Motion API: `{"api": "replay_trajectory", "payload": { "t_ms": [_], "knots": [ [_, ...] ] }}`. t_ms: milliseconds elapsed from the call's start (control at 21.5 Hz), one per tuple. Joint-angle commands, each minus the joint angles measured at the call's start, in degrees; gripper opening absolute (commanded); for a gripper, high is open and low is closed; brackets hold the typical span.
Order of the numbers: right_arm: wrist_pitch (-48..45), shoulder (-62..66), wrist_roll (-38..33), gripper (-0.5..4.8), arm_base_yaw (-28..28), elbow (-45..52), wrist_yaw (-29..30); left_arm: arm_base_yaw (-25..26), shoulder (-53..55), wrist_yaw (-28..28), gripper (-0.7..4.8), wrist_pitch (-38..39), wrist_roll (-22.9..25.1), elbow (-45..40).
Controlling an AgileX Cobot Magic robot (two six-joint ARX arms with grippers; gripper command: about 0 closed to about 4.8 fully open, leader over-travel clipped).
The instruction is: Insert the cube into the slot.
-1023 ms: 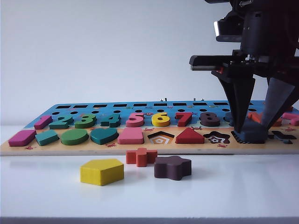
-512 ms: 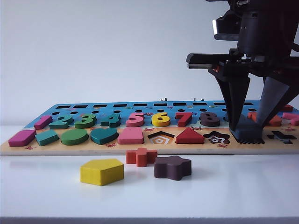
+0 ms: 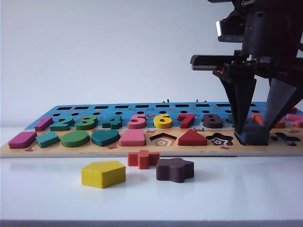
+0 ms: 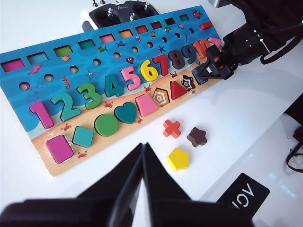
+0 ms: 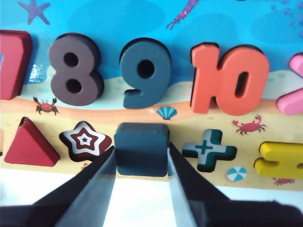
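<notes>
The navy cube (image 5: 141, 147) stands on the wooden puzzle board (image 5: 156, 101) between the star recess (image 5: 85, 139) and the plus recess (image 5: 208, 149). My right gripper (image 5: 141, 152) is shut on it, one finger pressed against each side. The slot lies mostly hidden under the cube, and I cannot tell whether the cube is seated in it. In the exterior view the right gripper (image 3: 253, 134) points down at the board's right end with the cube (image 3: 252, 139) between its tips. My left gripper (image 4: 143, 146) hangs shut and empty over the white table, well short of the board.
A yellow pentagon block (image 3: 103, 173), a red cross block (image 3: 143, 159) and a dark brown star block (image 3: 175, 170) lie loose on the table before the board (image 3: 118, 150). The pentagon recess (image 3: 163, 139) stands bare. A remote controller (image 4: 118, 12) lies behind the board.
The right gripper with the cube swayed slightly left and came back. The strip of checkerboard that showed under the cube half a second ago is narrower now. The left arm kept still.
</notes>
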State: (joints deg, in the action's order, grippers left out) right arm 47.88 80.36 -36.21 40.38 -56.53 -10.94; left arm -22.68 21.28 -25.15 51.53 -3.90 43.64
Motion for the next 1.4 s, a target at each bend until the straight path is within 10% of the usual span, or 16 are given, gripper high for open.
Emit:
{"api": "replay_trajectory", "payload": {
  "t_ms": [47,1395],
  "knots": [
    [-0.28,-0.24,-0.20,-0.05,0.07,-0.17,-0.02,0.04,0.00,-0.11,0.07,-0.61,0.02,0.24],
    [-0.76,-0.24,-1.73,-0.06,0.07,-0.17,-0.79,0.04,0.00,-0.11,0.07,-0.59,0.02,0.24]
  ]
}}
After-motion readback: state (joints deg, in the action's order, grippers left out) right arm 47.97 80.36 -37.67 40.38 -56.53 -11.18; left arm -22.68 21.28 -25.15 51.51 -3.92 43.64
